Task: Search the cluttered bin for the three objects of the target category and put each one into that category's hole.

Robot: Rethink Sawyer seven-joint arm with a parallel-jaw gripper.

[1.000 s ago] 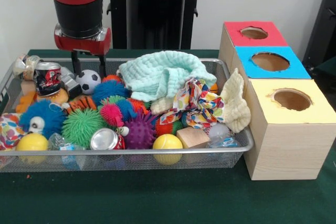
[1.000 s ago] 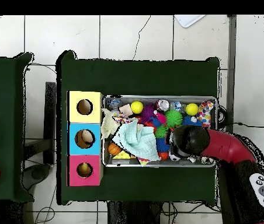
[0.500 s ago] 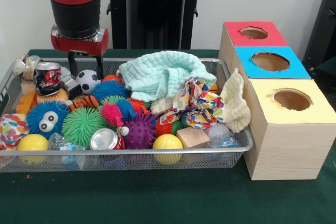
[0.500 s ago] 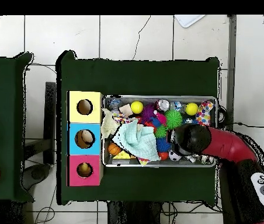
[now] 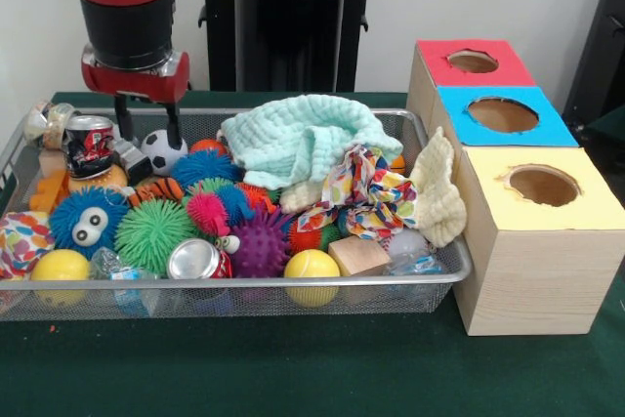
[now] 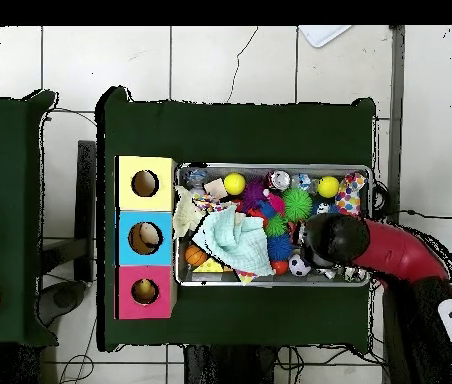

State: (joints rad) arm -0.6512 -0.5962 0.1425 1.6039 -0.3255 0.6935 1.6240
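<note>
The hand (image 5: 147, 122) hangs open over the bin's (image 5: 234, 283) far corner, beside a soccer ball (image 5: 162, 150)

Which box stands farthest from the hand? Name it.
The yellow-topped box. It ends the row nearest the front camera, while the hand hangs over the bin's opposite far corner; the red-topped box and blue-topped box lie closer.

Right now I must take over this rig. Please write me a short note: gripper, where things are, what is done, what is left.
Gripper: open, empty, fingers down at the far corner of the wire bin, near the soccer ball.
A tiger-striped plush toy shows in the bin; a mint cloth covers part of the bin.
Red-topped box's hole: something pale shows inside from overhead.
Left: search under the clutter.
</note>
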